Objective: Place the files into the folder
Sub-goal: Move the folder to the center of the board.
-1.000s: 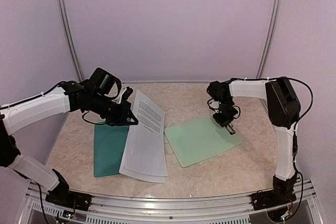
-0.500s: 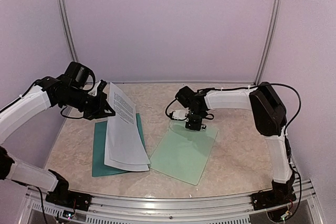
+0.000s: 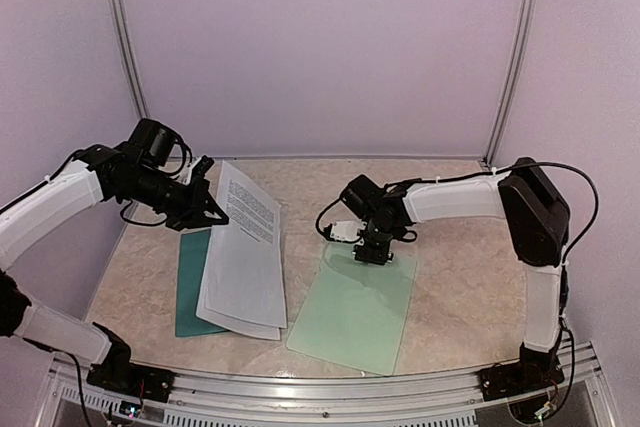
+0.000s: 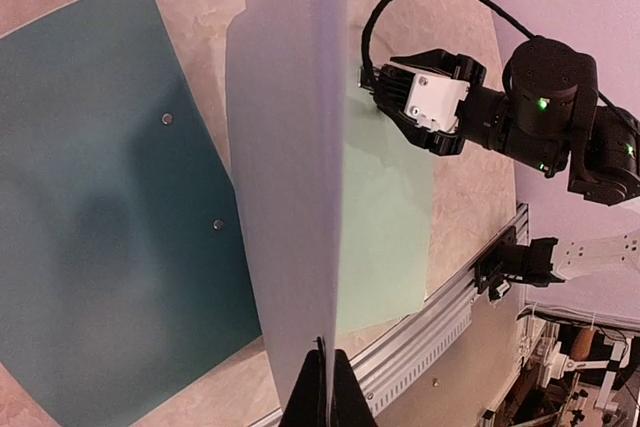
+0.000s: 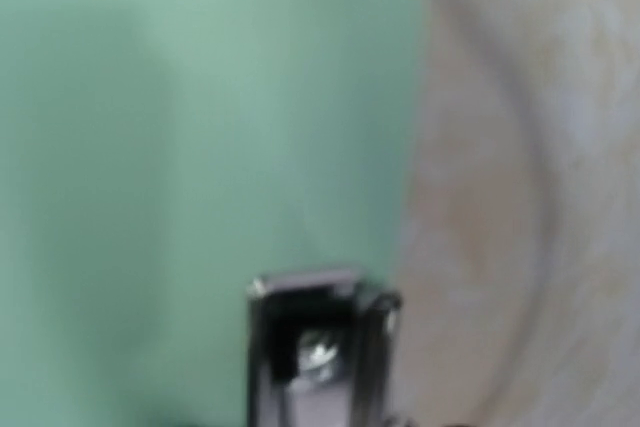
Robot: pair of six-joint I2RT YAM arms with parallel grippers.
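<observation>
On the left half of the surface (image 3: 455, 282), the left gripper (image 3: 212, 213) was clamped shut on the left edge of the files (image 3: 245, 267), a few white printed sheets pinched together. That edge was lifted, so the sheets sloped down toward the near rail. Their lower part lay across the right side of the folder (image 3: 192, 287) and spilled onto the bare surface beside it. The folder lay flat with its left strip uncovered. From the left wrist camera, two small round studs showed on its dark teal face, and the paper rose edge-on between the closed fingers (image 4: 342, 405).

Right of the files lay a pale mint clipboard (image 3: 355, 312), flat, with its near left corner just beside the files' near corner. Whether the two touched could not be told. The right gripper (image 3: 372, 250) was low over the clipboard's far edge. Its own camera gave only a blurred close view of the metal clip (image 5: 320, 337) against the green board, and whether that gripper was open or closed could not be told.
</observation>
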